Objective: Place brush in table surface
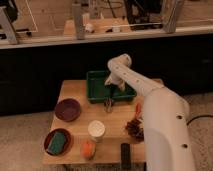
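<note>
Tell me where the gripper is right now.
In the camera view, the gripper hangs open over the inside of the green tray, at the back of the wooden table, with the white cup nearer the camera.

We see the gripper [113, 85] low over the inside of the green tray [95, 80], jaws apart. Purple bowl [67, 109], white cup [96, 129] and black slab [125, 152] sit nearer us
</note>
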Tool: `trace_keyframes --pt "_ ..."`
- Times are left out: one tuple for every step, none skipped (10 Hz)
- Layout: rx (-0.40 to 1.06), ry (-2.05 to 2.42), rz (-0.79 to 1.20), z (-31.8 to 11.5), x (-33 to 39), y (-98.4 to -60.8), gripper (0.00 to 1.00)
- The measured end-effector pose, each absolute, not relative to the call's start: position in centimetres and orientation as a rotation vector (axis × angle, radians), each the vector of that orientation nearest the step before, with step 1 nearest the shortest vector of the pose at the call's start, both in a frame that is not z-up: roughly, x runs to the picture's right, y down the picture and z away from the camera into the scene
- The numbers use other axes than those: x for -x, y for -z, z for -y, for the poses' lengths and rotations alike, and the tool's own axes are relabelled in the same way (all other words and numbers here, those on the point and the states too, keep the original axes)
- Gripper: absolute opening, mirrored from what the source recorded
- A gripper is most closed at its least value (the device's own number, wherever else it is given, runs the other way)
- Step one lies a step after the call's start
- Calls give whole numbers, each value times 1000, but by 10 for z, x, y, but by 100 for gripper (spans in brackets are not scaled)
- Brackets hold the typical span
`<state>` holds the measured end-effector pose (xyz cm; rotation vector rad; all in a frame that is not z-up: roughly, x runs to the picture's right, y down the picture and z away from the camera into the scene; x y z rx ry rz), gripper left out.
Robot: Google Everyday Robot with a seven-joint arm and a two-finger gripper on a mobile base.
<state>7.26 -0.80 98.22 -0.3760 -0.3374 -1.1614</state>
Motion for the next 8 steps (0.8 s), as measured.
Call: trace_keyframes --pt "384 1163 340 1 -72 -988 80" --pt "389 1159 339 -4 -71 -991 78" --pt "391 1153 337 -9 -70 -994 71" --pt "393 1149 335 -12 -69 -996 62" --pt "389 1142 327 -13 -66 -995 50" --pt "384 1135 320 -12 -64 -994 41" --pt "377 1131 311 -8 -62 -991 31" --pt "372 1132 302 -8 -61 -989 22"
